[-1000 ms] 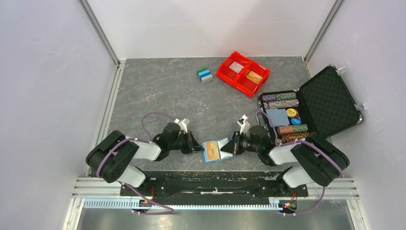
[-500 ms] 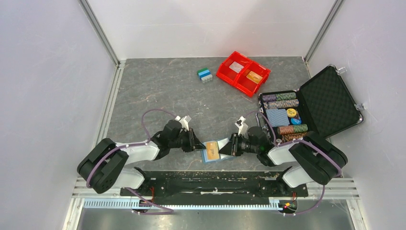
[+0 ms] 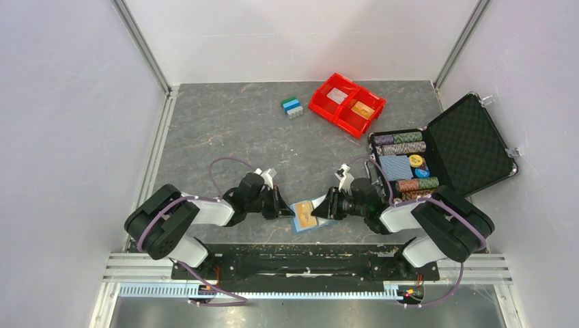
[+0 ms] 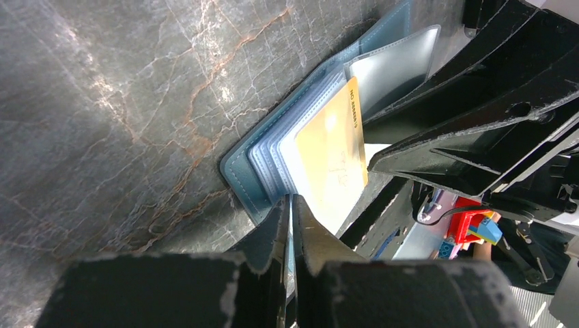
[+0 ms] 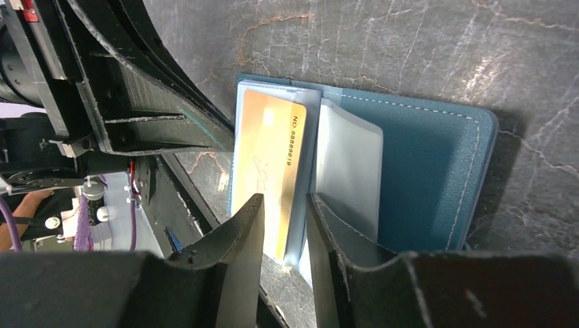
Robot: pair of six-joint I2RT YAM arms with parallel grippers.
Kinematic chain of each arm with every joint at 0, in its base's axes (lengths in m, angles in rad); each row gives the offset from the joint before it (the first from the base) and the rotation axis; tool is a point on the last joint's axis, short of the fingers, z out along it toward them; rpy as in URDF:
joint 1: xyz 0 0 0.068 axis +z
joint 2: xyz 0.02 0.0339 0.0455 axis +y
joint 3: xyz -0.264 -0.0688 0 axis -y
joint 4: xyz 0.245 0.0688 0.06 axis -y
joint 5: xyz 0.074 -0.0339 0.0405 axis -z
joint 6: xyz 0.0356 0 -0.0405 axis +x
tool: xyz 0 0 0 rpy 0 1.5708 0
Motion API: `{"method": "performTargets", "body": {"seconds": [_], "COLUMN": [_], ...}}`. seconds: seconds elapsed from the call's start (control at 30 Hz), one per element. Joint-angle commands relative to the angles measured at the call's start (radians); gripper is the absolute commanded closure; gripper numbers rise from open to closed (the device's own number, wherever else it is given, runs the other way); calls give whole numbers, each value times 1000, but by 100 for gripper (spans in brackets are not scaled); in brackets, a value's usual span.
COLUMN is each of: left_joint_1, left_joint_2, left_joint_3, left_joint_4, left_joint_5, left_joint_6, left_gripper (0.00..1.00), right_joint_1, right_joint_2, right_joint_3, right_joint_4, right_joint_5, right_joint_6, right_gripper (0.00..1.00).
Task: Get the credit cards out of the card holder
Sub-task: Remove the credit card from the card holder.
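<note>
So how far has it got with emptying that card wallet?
Partway. Two cards already lie in the red bin. The card holder is spread open, its edge pinched by the left fingers, while the right fingers straddle the orange card still in the holder. That card has yet to come out.

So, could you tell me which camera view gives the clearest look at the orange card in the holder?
The right wrist view: the orange card faces the lens in the card holder, its printed number visible. The left wrist view shows it at a slant. The top view shows only a small orange patch.
</note>
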Motion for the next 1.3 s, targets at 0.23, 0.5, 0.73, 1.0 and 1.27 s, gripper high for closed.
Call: {"method": "performTargets", "body": {"seconds": [0.23, 0.5, 0.73, 1.0, 1.27], "left_joint_1": [-8, -8, -8, -8, -8], "left_joint_2": [58, 59, 92, 121, 138], "left_joint_3": [9, 23, 19, 22, 19], "left_joint_4": [19, -77, -102, -104, -103], "left_joint_5": [-30, -92, -127, -131, -132], "left_joint_6": [32, 66, 78, 79, 83], "left_gripper": [90, 90, 90, 90, 89], "right_joint_1": [8, -20, -49, -58, -91], "right_joint_2": [46, 64, 41, 29, -44], "right_joint_3": [27, -30, -53, -78, -105], "right_joint_4": [63, 202, 249, 276, 215], "right_joint_5": [-5, -41, -132, -137, -127], "right_joint_6": [14, 67, 57, 81, 63], "right_gripper": [72, 100, 91, 100, 98]}}
